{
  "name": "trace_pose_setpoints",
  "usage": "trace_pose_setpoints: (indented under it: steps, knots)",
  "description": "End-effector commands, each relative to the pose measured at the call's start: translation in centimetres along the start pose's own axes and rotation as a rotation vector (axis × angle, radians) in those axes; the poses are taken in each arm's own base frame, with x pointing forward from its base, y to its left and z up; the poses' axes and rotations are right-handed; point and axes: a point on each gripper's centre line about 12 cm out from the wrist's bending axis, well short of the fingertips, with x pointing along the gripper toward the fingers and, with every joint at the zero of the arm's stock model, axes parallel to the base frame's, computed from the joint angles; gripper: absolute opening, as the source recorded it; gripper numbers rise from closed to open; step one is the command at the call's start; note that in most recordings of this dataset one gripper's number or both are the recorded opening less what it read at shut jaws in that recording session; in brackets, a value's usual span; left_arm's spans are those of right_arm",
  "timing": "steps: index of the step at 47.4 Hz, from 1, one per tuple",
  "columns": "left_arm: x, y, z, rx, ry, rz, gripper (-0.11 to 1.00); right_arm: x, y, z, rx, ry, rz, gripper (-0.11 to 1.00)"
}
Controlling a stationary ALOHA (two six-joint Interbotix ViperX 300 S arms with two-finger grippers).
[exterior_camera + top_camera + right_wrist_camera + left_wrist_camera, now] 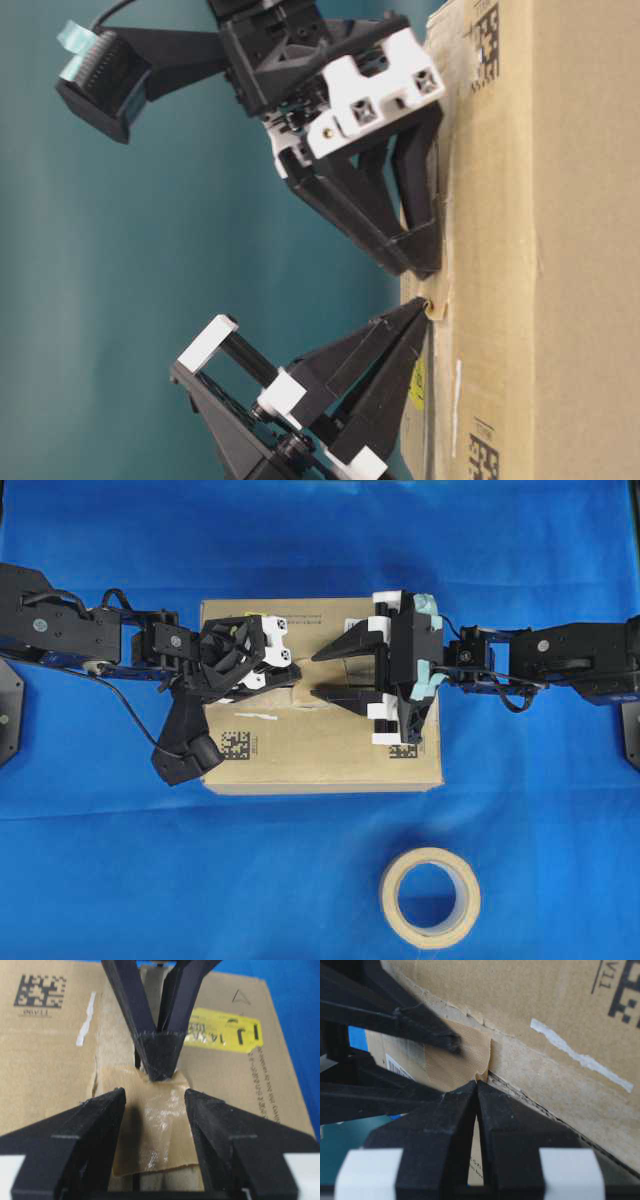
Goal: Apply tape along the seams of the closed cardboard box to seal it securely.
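1. Two grippers meet over the middle of the cardboard box (320, 715), which lies on the blue surface (320, 540).
2. The left gripper (292, 670) has its fingers (465, 1125) pressed together, their tips pinching the left edge of the tape (150, 1120) (only a small curled corner shows between them in the left wrist view).
3. The tape is a tan-brown square piece lying flat across the seams (530, 1100), near the centre of the box top.
4. The right gripper (316, 675) has its fingers (75, 1145) spread wide, one on each side of the tape, holding nothing.
5. A pale torn strip (580, 1057) sticks to the cardboard on the near side of the seams.
6. A yellow sticker (222, 1030) sits on the far half of the box, partly under the left gripper.
7. A tape roll (430, 897) lies flat on the surface, well apart from the box, near and to the right.
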Motion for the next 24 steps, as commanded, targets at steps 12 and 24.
trace_pose_setpoints:
  steps: [12,24]
  knots:
    - [-0.2,0.8,0.1,-0.003,-0.003,0.024,0.01,0.6,-0.3,0.3,0.007,-0.005,-0.008,0.5]
    - [-0.2,0.9,0.2,-0.007,-0.004,0.026,0.01,0.5,-0.3,-0.4,0.007,0.038,-0.008,0.45]
